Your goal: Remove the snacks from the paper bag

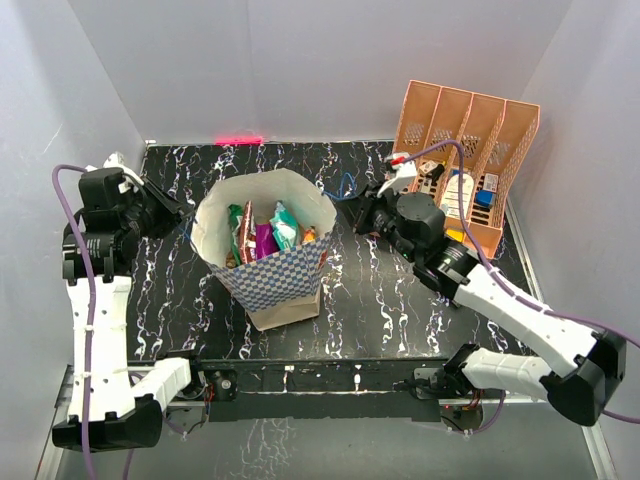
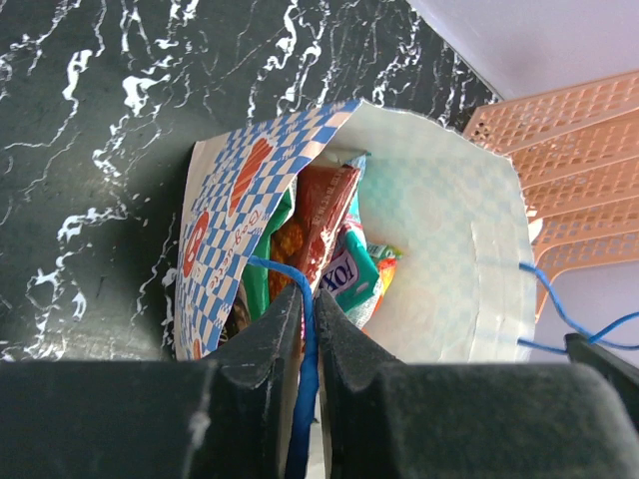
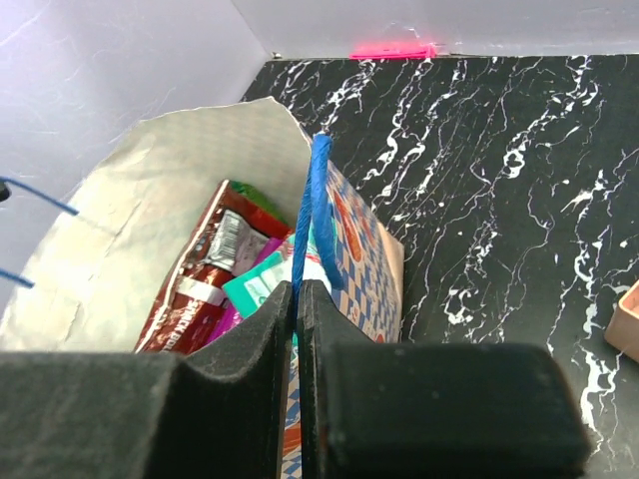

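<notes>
Blue cord, faint from above, shows in the wrist views: the left gripper [image 2: 308, 299] seemingly pinches the left cord handle [image 2: 270, 267], the right gripper [image 3: 298, 289] clamps the right cord handle [image 3: 318, 190], and the checked paper bag [image 1: 285, 270] gapes left of the orange rack [image 1: 440, 110], glossy snacks [image 1: 265, 232] inside.

A black marble-patterned worktop with white veins [image 1: 180, 300] is enclosed by plain pale grey walls [image 1: 300, 60]. A pink-red glowing strip [image 1: 238, 139] marks its far edge; a salmon-orange slotted plastic rack [image 1: 420, 115] fills its far right corner.
</notes>
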`<state>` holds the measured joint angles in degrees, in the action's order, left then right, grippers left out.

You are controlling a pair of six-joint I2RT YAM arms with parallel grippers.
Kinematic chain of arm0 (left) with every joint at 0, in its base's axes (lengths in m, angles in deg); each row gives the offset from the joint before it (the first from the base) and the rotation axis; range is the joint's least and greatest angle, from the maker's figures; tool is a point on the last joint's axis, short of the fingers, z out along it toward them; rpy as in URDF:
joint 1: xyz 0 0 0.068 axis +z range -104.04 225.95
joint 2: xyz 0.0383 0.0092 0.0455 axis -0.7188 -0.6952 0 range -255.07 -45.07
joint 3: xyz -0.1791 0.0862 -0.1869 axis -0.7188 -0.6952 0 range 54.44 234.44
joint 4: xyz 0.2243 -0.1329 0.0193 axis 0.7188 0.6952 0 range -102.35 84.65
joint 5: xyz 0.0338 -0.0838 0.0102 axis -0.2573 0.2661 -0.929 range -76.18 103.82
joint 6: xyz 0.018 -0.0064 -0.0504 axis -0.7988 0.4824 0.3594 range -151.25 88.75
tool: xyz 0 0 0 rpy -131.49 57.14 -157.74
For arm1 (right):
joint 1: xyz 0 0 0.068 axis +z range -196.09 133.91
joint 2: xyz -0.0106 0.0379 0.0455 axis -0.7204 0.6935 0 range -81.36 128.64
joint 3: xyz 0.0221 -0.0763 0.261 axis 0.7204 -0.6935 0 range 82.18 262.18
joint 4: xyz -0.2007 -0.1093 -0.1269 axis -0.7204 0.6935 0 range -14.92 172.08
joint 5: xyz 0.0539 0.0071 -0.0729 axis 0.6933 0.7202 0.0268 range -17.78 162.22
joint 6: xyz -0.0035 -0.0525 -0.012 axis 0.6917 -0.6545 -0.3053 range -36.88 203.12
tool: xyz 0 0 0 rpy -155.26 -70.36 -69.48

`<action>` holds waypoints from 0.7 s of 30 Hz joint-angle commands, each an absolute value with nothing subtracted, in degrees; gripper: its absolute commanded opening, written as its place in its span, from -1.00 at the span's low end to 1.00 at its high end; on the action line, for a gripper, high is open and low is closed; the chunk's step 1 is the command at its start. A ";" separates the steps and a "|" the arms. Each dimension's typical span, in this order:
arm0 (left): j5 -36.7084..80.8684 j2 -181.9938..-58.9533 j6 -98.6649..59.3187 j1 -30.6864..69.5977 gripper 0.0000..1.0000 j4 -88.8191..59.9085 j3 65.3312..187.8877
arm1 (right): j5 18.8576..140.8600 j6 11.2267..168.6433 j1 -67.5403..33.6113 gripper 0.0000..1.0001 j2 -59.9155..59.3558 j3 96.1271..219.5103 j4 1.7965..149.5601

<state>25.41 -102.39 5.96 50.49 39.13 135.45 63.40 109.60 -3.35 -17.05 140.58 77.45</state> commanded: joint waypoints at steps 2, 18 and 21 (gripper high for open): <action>30.30 -102.51 5.66 50.29 -0.59 33.43 138.93 | 63.88 114.00 -3.58 -0.84 -24.15 140.62 71.36; 27.98 -99.56 4.83 50.30 -0.10 33.27 132.61 | 63.13 114.39 -3.57 -0.26 -22.85 140.03 68.49; 29.67 -100.11 5.74 50.28 -0.10 32.29 131.60 | 62.65 114.47 -3.56 -0.10 -23.07 139.97 69.14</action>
